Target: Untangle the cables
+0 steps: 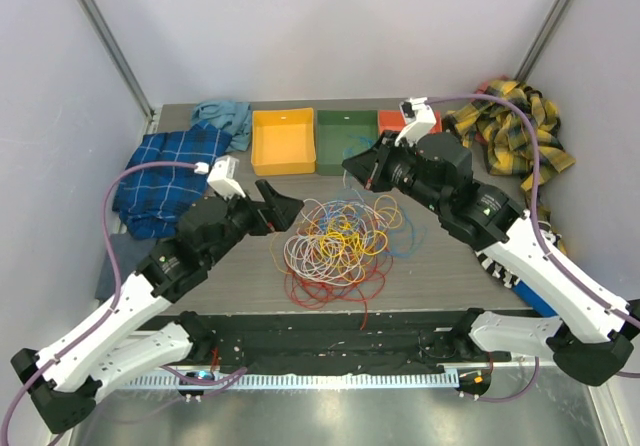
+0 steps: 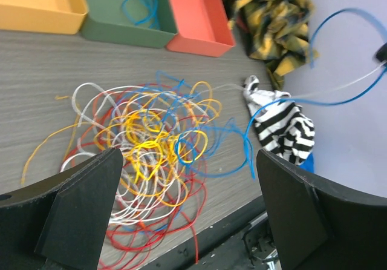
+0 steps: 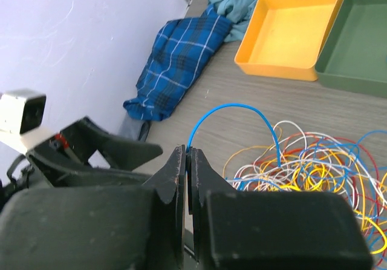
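Broadly, a grey wood-grain table (image 1: pixel 440 256) fills the scene, with both arms reaching in from its near edge. A blue plaid cloth (image 1: pixel 165 171) lies at the far left with a teal cloth (image 1: pixel 225 116) behind it. A yellow plaid cloth (image 1: pixel 510 131) is heaped at the far right, and a black-and-white striped cloth (image 2: pixel 281 125) sits at the right edge. Three trays stand side by side along the far edge: a yellow tray (image 1: pixel 283 141), a green tray (image 1: pixel 345 138) with a loose blue loop (image 2: pixel 142 6) inside, and a red tray (image 1: pixel 392 121).

The cables (image 1: pixel 335 246) lie in one tangled heap of red, orange, yellow, white and blue loops at the table's middle, between the two arms. The left gripper (image 1: pixel 285 206) hangs just left of the heap with its jaws spread wide, holding nothing. The right gripper (image 3: pixel 188 161) is raised over the heap's far side, its fingers pinched together on a blue cable (image 3: pixel 233 108), which arches from the fingertips down into the heap.
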